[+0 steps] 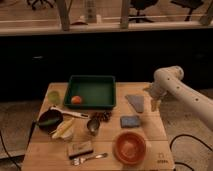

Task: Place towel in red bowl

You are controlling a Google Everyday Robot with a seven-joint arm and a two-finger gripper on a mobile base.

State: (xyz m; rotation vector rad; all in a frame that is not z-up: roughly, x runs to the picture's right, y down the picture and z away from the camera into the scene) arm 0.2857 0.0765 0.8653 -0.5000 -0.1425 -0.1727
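The wooden table [155, 134] fills the lower part of the view, with dark cabinets and window frames behind it. My white arm [186, 96] comes in from the right side and bends down over the table's right edge.

The green tray [97, 91] sits at the back centre of the table, and a small orange fruit [76, 99] lies in its front-left corner. The red bowl [120, 144] stands near the front edge, right of centre, with nothing in it. A dark bowl with green inside [50, 120] is on the left side, and a white-handled utensil [70, 112] rests across its back rim.

The towel [135, 102] lies flat on the wood just right of the tray, well apart from the red bowl. My gripper [154, 104] hangs pointing down just beside the towel's right edge; it is open, but I cannot tell if it touches the table.

A darker blue square pad [130, 121] lies between the towel and the red bowl. A banana [62, 129] lies in front of the dark bowl, and a metal cup [93, 126] stands to its right. A pale green cup [54, 96] stands left of the tray. Near the front edge are a small brownish block [80, 148] and a fork [90, 159].
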